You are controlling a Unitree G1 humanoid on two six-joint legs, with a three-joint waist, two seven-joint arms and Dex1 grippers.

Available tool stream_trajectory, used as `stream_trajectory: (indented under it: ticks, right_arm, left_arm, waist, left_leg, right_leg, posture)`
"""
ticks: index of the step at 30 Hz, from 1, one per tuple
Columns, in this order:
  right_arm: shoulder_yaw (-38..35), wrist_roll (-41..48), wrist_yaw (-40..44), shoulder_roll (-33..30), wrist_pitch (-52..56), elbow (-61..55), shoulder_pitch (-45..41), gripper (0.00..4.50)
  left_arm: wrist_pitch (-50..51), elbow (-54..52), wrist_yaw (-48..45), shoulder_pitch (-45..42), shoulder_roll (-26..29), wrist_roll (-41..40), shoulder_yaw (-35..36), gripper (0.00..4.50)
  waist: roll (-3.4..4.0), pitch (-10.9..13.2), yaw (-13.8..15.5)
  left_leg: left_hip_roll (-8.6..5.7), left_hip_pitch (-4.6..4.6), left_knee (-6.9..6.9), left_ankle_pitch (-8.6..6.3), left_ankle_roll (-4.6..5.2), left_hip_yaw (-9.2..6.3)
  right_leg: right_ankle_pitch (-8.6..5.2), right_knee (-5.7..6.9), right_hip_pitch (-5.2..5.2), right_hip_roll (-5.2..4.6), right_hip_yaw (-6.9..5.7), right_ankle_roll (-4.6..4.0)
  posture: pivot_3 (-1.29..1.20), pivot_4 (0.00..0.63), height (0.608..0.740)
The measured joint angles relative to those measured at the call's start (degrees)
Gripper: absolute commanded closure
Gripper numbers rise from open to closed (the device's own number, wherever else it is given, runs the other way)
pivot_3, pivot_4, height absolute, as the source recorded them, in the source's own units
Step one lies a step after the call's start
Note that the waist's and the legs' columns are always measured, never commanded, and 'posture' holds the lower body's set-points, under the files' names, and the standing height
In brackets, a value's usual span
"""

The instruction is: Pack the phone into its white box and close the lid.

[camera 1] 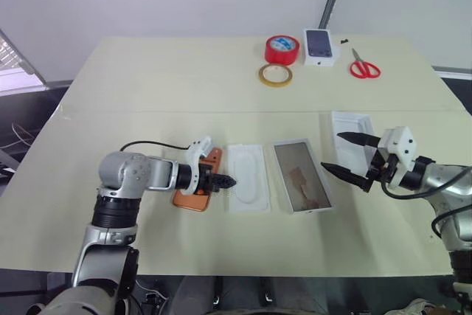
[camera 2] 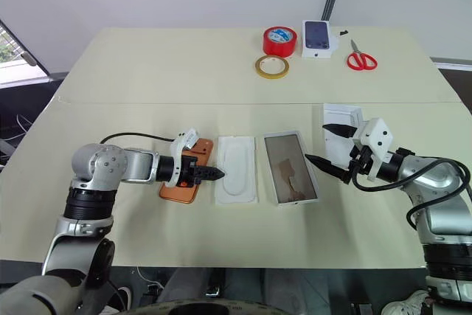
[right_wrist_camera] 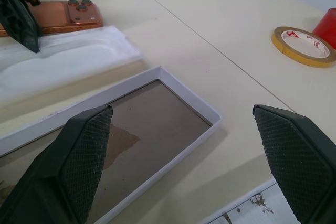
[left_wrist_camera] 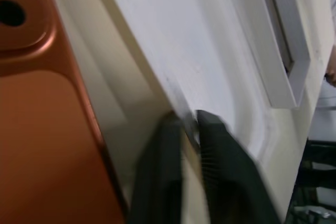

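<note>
lying flat and back-up on the table (camera 1: pixel 147 86), the phone (camera 2: pixel 182 178) is found just beside the flat white insert (camera 1: pixel 247 177), partly covered by the left gripper (camera 1: pixel 223 181). the gripper's black fingers (left_wrist_camera: pixel 210 150) are seen pressed together on the near edge of the insert, a thin lip of it pinched between them; the insert is judged to be gripped so it can be cleared aside or placed before the phone. the white box (camera 1: pixel 301 175) is set next along, open side up, brownish floor bare and ready to receive the phone. the right gripper (camera 1: pixel 352 160) is held above the table just past the box, jaws spread wide with nothing between them, apparently waiting its turn. the lid (camera 2: pixel 341 125) is laid beyond that gripper, near the box. well apart at the far edge are listed: red tape roll (camera 1: pixel 282 49), yellow tape roll (camera 1: pixel 274 74), small printed box (camera 1: pixel 319 46), red scissors (camera 1: pixel 363 66).
</note>
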Motion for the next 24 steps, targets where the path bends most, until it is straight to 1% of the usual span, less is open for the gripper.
stream_trajectory:
  ticks: [5, 8, 11, 13, 15, 17, 20, 21, 22, 24]
  right_arm:
    - [0.1, -0.2, -0.3, 0.2, 0.0, 0.0, -0.1, 0.00]
    - [0.7, -0.1, -0.2, 1.2, 0.3, -0.9, 0.1, 0.00]
    - [2.4, 2.0, 1.5, 1.3, 2.9, -5.0, 2.1, 0.00]
    - [3.5, 4.3, 3.6, 0.7, 6.0, -9.2, 4.9, 0.00]
    - [6.0, 5.2, 6.1, -0.8, 7.8, -13.5, 7.8, 0.00]
    - [8.8, 4.0, 8.0, -1.4, 7.5, -15.5, 8.8, 0.00]
    - [12.9, -1.3, 9.6, -2.8, 4.6, -13.3, 7.1, 0.00]
    - [14.3, -3.5, 10.1, -3.5, 3.1, -11.5, 6.0, 0.54]
    - [15.4, -5.9, 10.7, -4.1, 1.3, -9.6, 5.2, 0.87]
    - [17.4, -9.3, 11.2, -4.9, -0.7, -6.3, 3.7, 1.89]
  left_arm:
    - [0.8, 1.3, 0.4, -0.5, -0.8, 0.3, 1.2, 4.45]
    - [2.6, 3.1, 1.2, -1.8, -1.9, 0.5, 3.9, 4.45]
    - [3.4, 4.3, 1.9, -2.3, -2.3, 0.0, 6.6, 4.45]
    - [3.5, 4.3, 2.6, -2.4, -2.3, -0.1, 7.9, 4.45]
    - [3.4, 4.2, 3.1, -2.8, -2.6, -0.2, 10.6, 4.45]
    - [3.4, 4.2, 3.7, -4.3, -2.8, -0.8, 13.3, 4.45]
    - [3.5, 4.3, 5.1, -5.6, -4.4, -1.6, 16.1, 4.45]
    - [3.5, 4.3, 5.7, -5.7, -5.1, -1.6, 16.8, 4.50]
    - [3.5, 4.3, 6.3, -5.6, -5.7, -1.6, 17.5, 4.50]
    - [3.4, 4.2, 7.0, -5.6, -6.0, -1.5, 18.1, 4.50]
  waist:
    - [0.00, 0.0, 0.0]
    - [0.00, 0.0, -0.1]
    - [-0.02, 0.0, -0.2]
    - [-0.07, 0.0, -0.1]
    - [-0.10, 0.1, 0.0]
    - [-0.18, 0.1, 0.0]
    - [-0.19, 0.1, 0.0]
    - [-0.19, 0.1, 0.0]
    - [-0.22, 0.1, 0.0]
    - [-0.32, 0.2, 0.0]
  left_leg:
    - [0.00, 0.07, -0.01, 0.09, -0.17, 0.00]
    - [0.00, 0.13, -0.04, 0.07, -0.12, 0.00]
    - [0.01, 0.11, -0.08, 0.03, -0.06, 0.00]
    - [0.01, 0.07, -0.09, 0.04, -0.07, -0.03]
    - [0.01, -0.04, -0.07, 0.04, -0.09, -0.04]
    - [0.00, -0.06, -0.04, 0.07, -0.14, -0.04]
    - [-0.01, -0.05, -0.03, 0.11, -0.22, -0.04]
    - [-0.01, -0.05, -0.03, 0.13, -0.25, -0.03]
    - [-0.01, -0.06, -0.04, 0.15, -0.28, -0.04]
    - [-0.01, -0.07, -0.05, 0.17, -0.32, -0.04]
  right_leg:
    - [0.00, -0.01, 0.07, 0.00, 0.00, 0.00]
    - [0.00, 0.00, 0.10, 0.00, 0.00, 0.00]
    - [0.00, 0.02, 0.04, 0.01, 0.00, 0.00]
    - [0.00, 0.02, 0.01, 0.02, 0.00, 0.00]
    - [0.00, 0.01, -0.06, 0.01, -0.01, 0.01]
    - [0.00, 0.00, -0.07, 0.01, -0.01, 0.01]
    - [0.00, 0.01, -0.07, 0.01, -0.01, 0.01]
    - [0.00, 0.01, -0.08, 0.01, -0.01, 0.01]
    - [0.00, 0.01, -0.10, 0.02, -0.02, 0.01]
    - [0.00, 0.02, -0.12, 0.04, -0.02, 0.01]
  posture:
    - [0.00, 0.150, 0.740]
    - [0.00, 0.150, 0.740]
    - [0.00, 0.150, 0.740]
    - [0.00, 0.150, 0.740]
    - [0.00, 0.150, 0.740]
    - [0.00, 0.150, 0.740]
    - [0.00, 0.150, 0.740]
    - [0.00, 0.150, 0.740]
    - [0.00, 0.150, 0.740]
    - [0.00, 0.150, 0.740]
